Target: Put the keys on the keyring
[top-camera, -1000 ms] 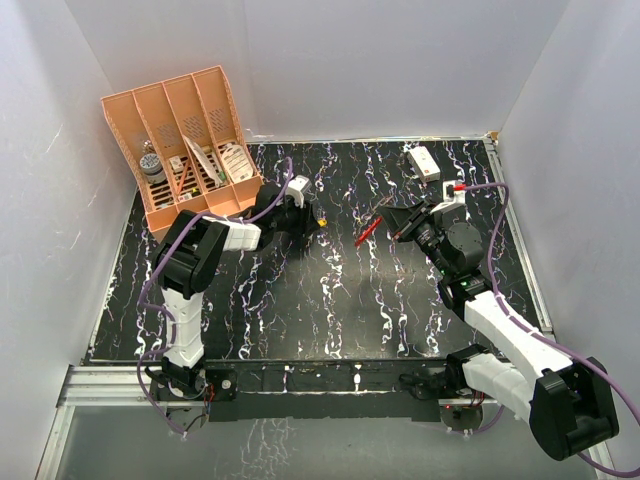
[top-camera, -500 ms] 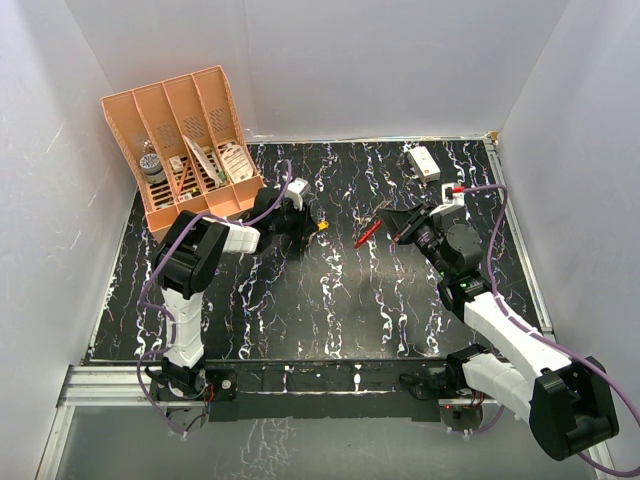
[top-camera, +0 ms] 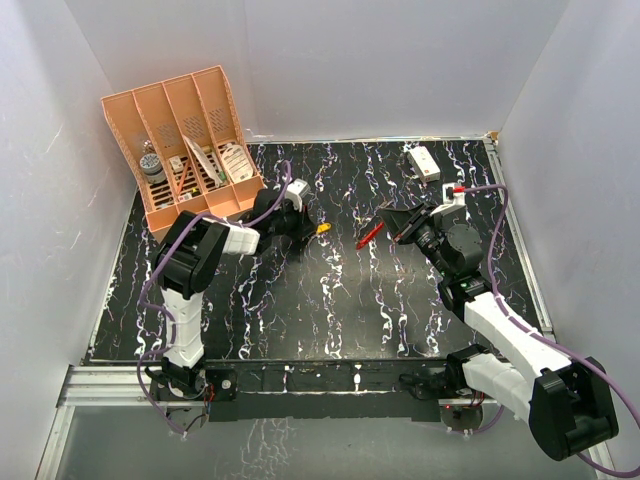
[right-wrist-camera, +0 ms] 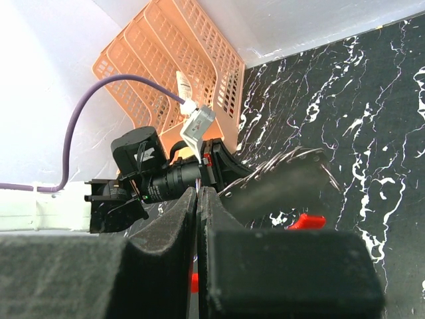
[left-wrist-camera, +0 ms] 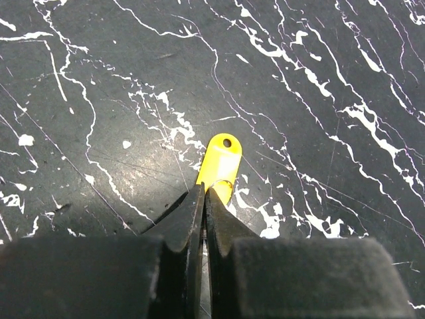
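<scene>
My left gripper [top-camera: 303, 227] is shut on a key with a yellow head [top-camera: 322, 228]. In the left wrist view the yellow head [left-wrist-camera: 221, 159] sticks out past the shut gripper [left-wrist-camera: 204, 191], low over the mat; its metal part is hidden between the fingers. My right gripper [top-camera: 392, 227] is shut on the red keyring [top-camera: 368, 236], which points left toward the key, a short gap apart. In the right wrist view the gripper [right-wrist-camera: 197, 191] is shut, with red bits [right-wrist-camera: 306, 220] of the ring showing beside a dark stitched flap [right-wrist-camera: 285, 186]. No other keys show.
An orange slotted organizer [top-camera: 190, 135] with small items stands at the back left, just behind the left gripper. A white rectangular box [top-camera: 423, 160] lies at the back right. The black marbled mat [top-camera: 330, 300] is ringed by white walls.
The left gripper has shifted the yellow-headed key slightly toward the front right. The right gripper has stayed put with the red keyring. The left has closed; the right stayed shut.
</scene>
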Controlling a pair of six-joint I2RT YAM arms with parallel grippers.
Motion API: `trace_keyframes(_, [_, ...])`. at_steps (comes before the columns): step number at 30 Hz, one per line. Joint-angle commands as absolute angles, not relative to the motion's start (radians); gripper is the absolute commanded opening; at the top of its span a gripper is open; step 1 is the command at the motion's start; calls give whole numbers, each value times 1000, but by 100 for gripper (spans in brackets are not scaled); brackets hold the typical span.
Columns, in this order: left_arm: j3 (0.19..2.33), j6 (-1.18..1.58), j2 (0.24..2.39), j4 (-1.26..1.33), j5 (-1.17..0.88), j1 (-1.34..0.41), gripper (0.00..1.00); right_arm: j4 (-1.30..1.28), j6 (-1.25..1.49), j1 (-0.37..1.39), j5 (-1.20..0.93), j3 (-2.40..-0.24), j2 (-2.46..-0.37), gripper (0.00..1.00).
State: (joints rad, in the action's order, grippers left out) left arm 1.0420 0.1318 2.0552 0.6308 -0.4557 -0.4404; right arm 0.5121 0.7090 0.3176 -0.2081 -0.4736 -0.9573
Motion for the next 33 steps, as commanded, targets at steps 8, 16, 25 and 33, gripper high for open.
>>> trace_keyframes(8, [899, 176, 1891, 712, -450, -439, 0, 608, 717, 311, -215, -463, -957, 0])
trace_keyframes(16, [807, 215, 1763, 749, -409, -439, 0, 620, 724, 310, -220, -456, -959, 0])
trace_keyframes(25, [810, 151, 1764, 729, -474, -439, 54, 620, 725, 308, -230, -458, -955, 0])
trace_keyframes(33, [937, 31, 1879, 633, -522, -436, 64, 599, 712, 307, -229, -468, -943, 0])
